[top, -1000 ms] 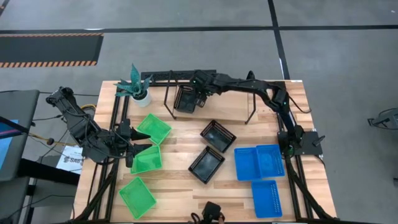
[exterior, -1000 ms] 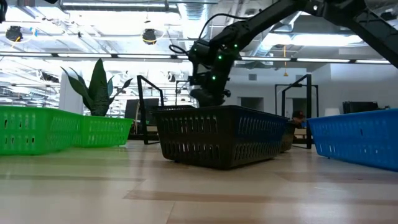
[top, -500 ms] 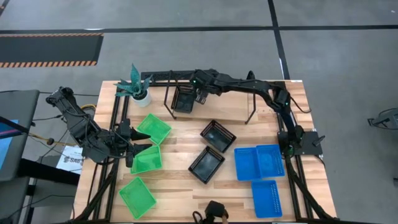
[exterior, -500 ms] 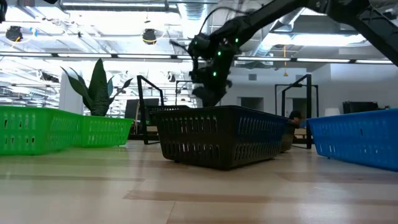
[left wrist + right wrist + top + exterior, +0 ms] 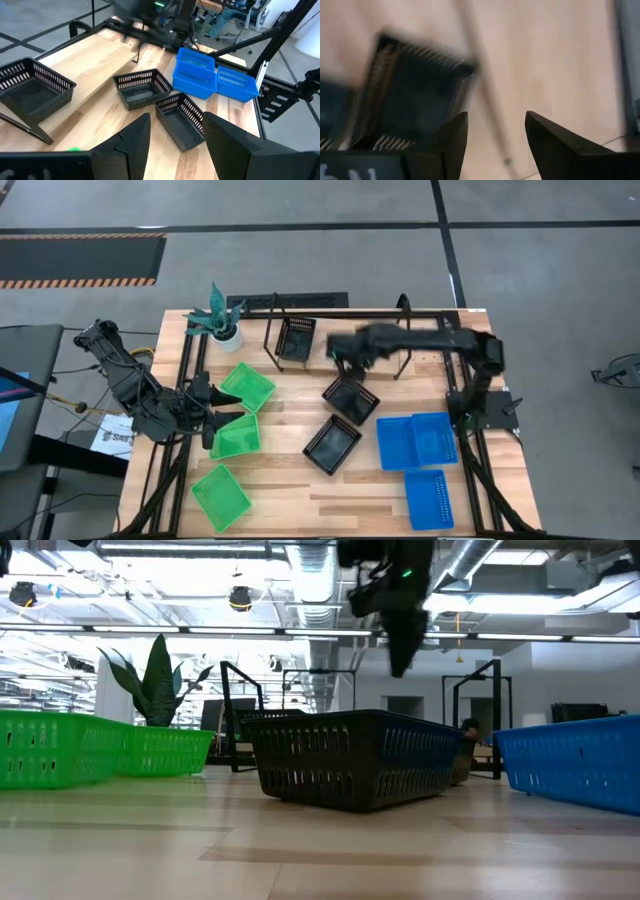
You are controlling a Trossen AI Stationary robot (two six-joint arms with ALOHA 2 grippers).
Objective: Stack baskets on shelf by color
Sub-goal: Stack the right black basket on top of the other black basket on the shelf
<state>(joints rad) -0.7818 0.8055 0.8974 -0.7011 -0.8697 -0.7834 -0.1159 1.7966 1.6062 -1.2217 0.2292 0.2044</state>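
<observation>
One black basket (image 5: 295, 340) sits on the shelf (image 5: 380, 352) at its left end — seemingly the start of the black pile; the right claw (image 5: 340, 348), open and empty, hangs above the two black baskets (image 5: 349, 398) on the tabletop (image 5: 300, 500), likely its next pick; the left claw (image 5: 222, 420), open, waits among the green baskets (image 5: 246, 386).

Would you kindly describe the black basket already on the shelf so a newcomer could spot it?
Find the low black metal-rod shelf along the table's far edge, right of the potted plant. At its left end rests one black perforated plastic basket. The other two black baskets lie on the open tabletop.
</observation>
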